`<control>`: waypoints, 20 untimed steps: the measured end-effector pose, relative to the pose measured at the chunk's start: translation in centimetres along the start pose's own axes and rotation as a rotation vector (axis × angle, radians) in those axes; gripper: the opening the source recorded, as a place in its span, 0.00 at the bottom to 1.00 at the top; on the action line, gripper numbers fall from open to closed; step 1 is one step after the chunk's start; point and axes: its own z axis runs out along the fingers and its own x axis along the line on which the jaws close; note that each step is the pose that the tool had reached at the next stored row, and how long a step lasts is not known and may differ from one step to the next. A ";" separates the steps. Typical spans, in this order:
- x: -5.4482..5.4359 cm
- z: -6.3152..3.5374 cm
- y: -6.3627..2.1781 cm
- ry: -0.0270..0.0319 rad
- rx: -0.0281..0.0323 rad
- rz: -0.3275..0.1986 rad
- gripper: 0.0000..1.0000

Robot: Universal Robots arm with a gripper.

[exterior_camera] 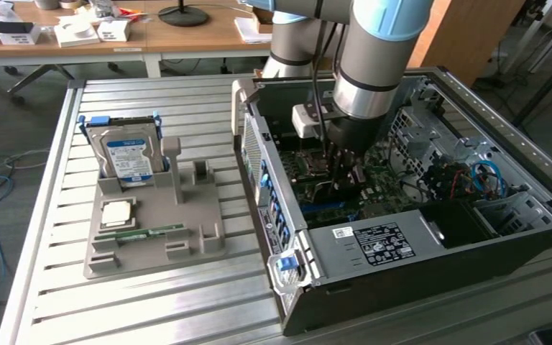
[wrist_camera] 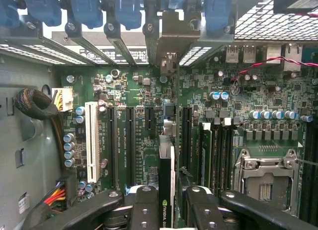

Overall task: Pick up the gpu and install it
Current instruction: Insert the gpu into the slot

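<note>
In the exterior view, the arm [exterior_camera: 376,65] is reaching down into the open computer case [exterior_camera: 420,287], which is lying on its side on the slatted metal counter [exterior_camera: 161,302]. The pincer [exterior_camera: 338,162] is hanging low over the board there, and what it is carrying is hard to make out. To the exterior view's left, a grey holder [exterior_camera: 199,237] is carrying a hard drive [exterior_camera: 127,158] standing upright, a processor chip [exterior_camera: 118,213] and a green memory stick [exterior_camera: 141,233].

The wrist view is giving the closer detail: the pincer [wrist_camera: 166,205] is grasping the gpu [wrist_camera: 165,180], one black finger [wrist_camera: 144,205] pressing on each face of the card. The gpu is standing edge-on over the motherboard [wrist_camera: 149,86], among the long black slots and apart from the white slot [wrist_camera: 91,140]. Its metal bracket [wrist_camera: 171,36] is sitting at the case's rear openings, under the blue latches [wrist_camera: 84,6]. Whether the card is fully seated cannot be told.
</note>
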 end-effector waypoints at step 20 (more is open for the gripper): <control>0.0 0.06 0.34 -0.0004 0.0142 -0.001 0.26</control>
